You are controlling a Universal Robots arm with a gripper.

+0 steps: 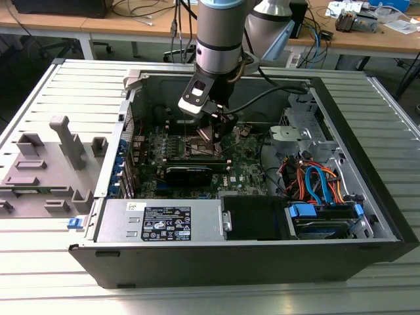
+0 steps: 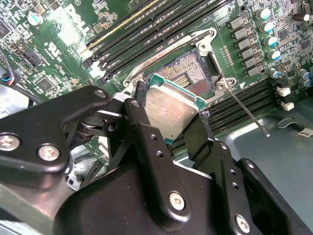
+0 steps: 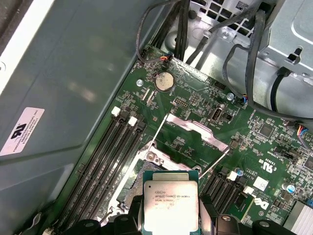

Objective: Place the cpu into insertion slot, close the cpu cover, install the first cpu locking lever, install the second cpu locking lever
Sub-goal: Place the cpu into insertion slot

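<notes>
First step: my pincer (image 2: 168, 115) grips the cpu (image 3: 170, 205) just above the open socket (image 2: 193, 73), at 11 o'clock from the middle of the case (image 1: 249, 266) in the exterior view; seating it, I judge, needs it level and square.

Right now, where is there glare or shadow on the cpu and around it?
First wrist view: the cpu top is bright, with white glare on its lower part; pale reflections lie on the grey case wall. Second wrist view: the cpu shows a soft sheen, held in the dark gripper. Exterior view: the motherboard is dimmer than the pale table.
</notes>
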